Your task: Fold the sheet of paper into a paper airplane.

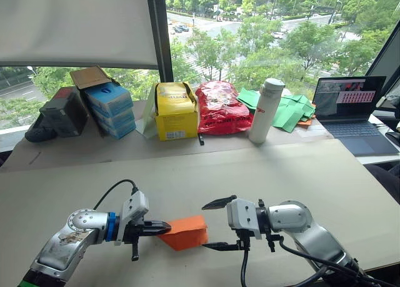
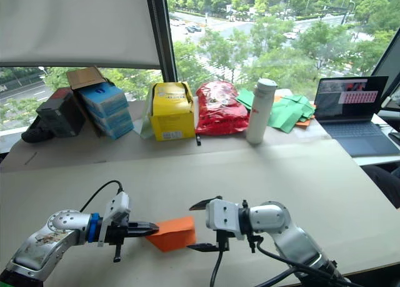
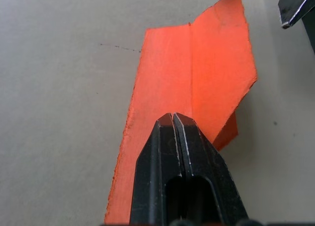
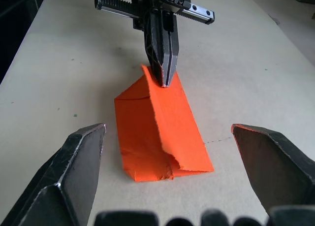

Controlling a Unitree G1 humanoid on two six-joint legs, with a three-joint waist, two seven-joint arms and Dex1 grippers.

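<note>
We see a beige table (image 1: 262, 168) running up to a big window (image 1: 269, 30) with a dark frame post (image 1: 160, 34) and a white roller blind (image 1: 75, 24) drawn partway down on the left. Daylight comes in. Outside we see green trees (image 1: 275, 49) and a road with cars (image 1: 187, 25).

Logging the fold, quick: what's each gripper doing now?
Left gripper: shut on the sheet of paper.
Right gripper: open, empty.
</note>
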